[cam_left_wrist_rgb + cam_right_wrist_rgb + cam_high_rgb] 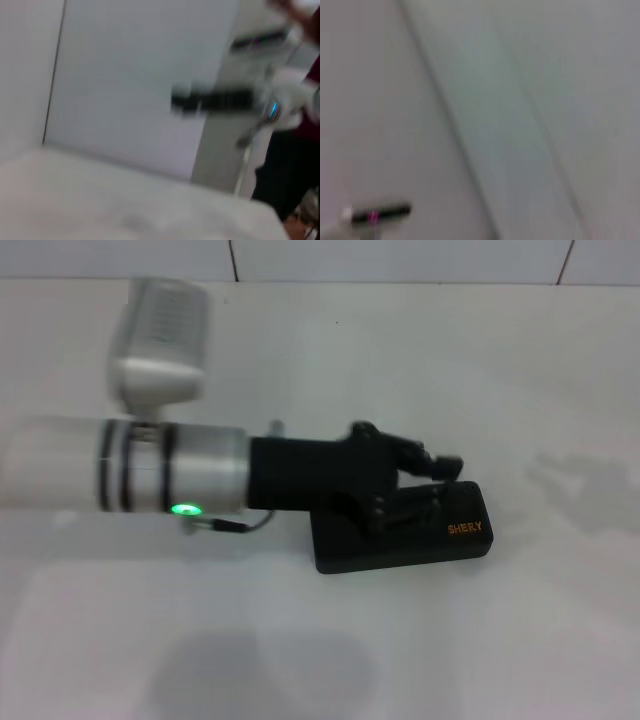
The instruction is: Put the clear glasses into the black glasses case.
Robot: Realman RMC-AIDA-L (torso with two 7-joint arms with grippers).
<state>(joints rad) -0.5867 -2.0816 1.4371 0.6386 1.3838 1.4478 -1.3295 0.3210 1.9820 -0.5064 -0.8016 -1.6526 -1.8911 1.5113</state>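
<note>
White table (520, 370) filled the head view, backed by a tiled wall (400, 258) along its far edge. On it lay the black glasses case (440, 540), shut, its lid up and the orange "SHERY" lettering (466, 528) showing near the end farthest from the arm. The left gripper (420, 475) reached in across the table and sat over the case's near half, its dark body hiding that part of the lid; one finger tip (449, 464) stuck out just above the lid. The jaws were slightly open, with nothing to be seen between them. Behind the jaws ran the silver wrist with a green light (184, 509). The clear glasses showed in no view, so their place could not be told. The right gripper appeared in the left wrist view; its own wrist view gave only blurred pale surface and a dark bar at the lower left.
</note>
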